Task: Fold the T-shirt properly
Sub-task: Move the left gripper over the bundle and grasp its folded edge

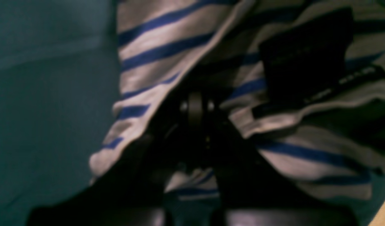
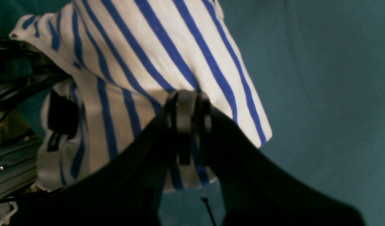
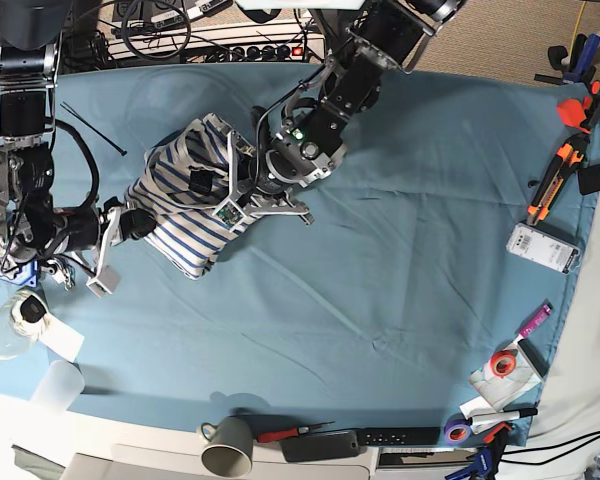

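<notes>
both grippers grip the t-shirt (image 3: 185, 205), which is bunched and lifted off the teal cloth (image 3: 400, 250) at the table's left. your left gripper (image 1: 195, 108) is clenched on a hem, your right gripper (image 2: 187, 125) on another edge. you're mid-fold: next, spread it, then lay it flat.

Teal cloth (image 3: 400, 250) over table, tan floor (image 3: 500, 35)

T-shirt (image 2: 142, 56): I'm feeling soft matt knit cloth, striped | my left gripper (image 1: 196, 108) and right gripper (image 2: 187, 114): looking like dark matt plastic, smooth | table cover (image 3: 400, 260): showing as matt teal cloth, faintly creased | mug (image 3: 228, 446): reading as dull grey
</notes>
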